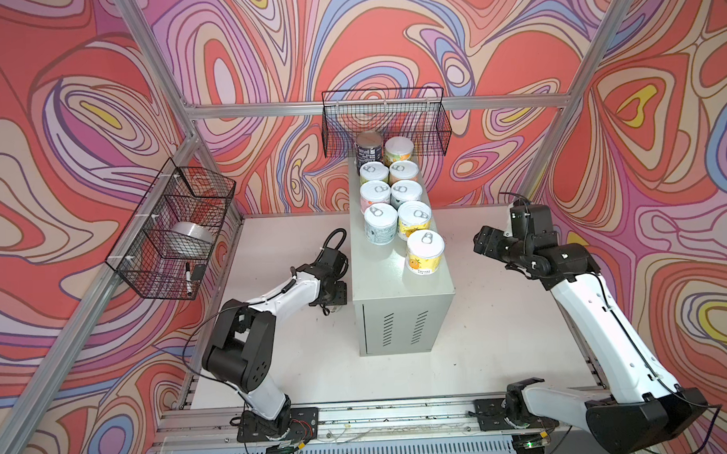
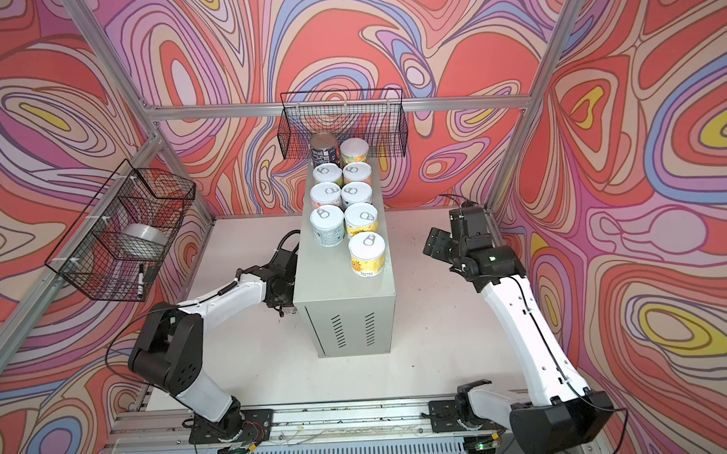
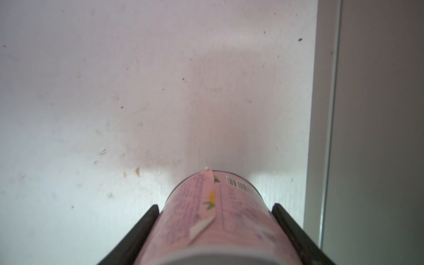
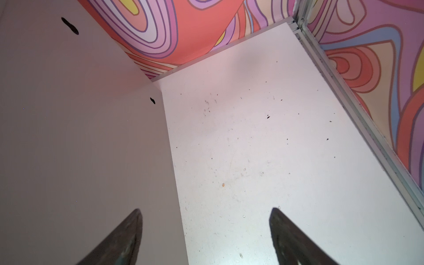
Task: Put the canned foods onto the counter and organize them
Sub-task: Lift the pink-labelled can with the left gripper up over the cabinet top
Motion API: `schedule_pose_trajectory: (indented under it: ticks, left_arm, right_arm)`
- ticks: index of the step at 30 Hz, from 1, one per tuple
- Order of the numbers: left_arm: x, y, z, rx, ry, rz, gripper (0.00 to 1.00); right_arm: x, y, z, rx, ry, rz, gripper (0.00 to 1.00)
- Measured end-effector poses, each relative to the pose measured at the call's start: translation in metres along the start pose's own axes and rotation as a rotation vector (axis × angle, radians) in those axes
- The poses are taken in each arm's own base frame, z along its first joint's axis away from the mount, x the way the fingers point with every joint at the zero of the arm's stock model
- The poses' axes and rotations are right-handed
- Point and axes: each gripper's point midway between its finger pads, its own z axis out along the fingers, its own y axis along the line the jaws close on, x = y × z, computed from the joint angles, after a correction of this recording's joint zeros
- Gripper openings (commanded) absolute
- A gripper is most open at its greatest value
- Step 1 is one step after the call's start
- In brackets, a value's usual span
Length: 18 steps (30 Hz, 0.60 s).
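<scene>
The counter (image 1: pixel 380 277) (image 2: pixel 330 279) is a tall grey cabinet in the middle of the white table. Several cans stand on its top in two rows, from a navy one (image 1: pixel 369 149) at the back to an orange-labelled one (image 1: pixel 424 251) nearest the front. My left gripper (image 1: pixel 334 306) (image 3: pixel 216 205) sits low at the counter's left wall. It is shut on a pink can (image 3: pixel 229 218), with a finger on each side of the can's wall. My right gripper (image 1: pixel 481 240) (image 4: pixel 206 211) hangs open and empty to the right of the counter.
A black wire basket (image 1: pixel 174 230) on the left wall holds a silver tape roll (image 1: pixel 191 238) and a marker (image 1: pixel 187 278). Another wire basket (image 1: pixel 387 123) hangs on the back wall just behind the counter. The arms' base rail (image 1: pixel 360 415) runs along the table's front edge.
</scene>
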Motion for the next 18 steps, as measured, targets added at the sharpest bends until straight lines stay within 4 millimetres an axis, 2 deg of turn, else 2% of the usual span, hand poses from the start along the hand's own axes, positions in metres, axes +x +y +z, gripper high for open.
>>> schedule_pose_trajectory:
  ticks: [6, 10, 18]
  left_arm:
    - [0.01, 0.016, -0.068, 0.027, -0.053, -0.022, 0.0]
    - [0.016, 0.028, -0.122, 0.044, -0.099, -0.028, 0.0]
    - [-0.008, 0.037, -0.239, 0.102, -0.252, 0.009, 0.0]
  right_arm:
    - [0.0, 0.001, -0.002, -0.011, -0.011, 0.001, 0.89]
    - [0.001, 0.0, 0.0, -0.013, -0.014, -0.001, 0.89]
    - [0.006, -0.003, 0.006, -0.007, -0.006, -0.004, 0.9]
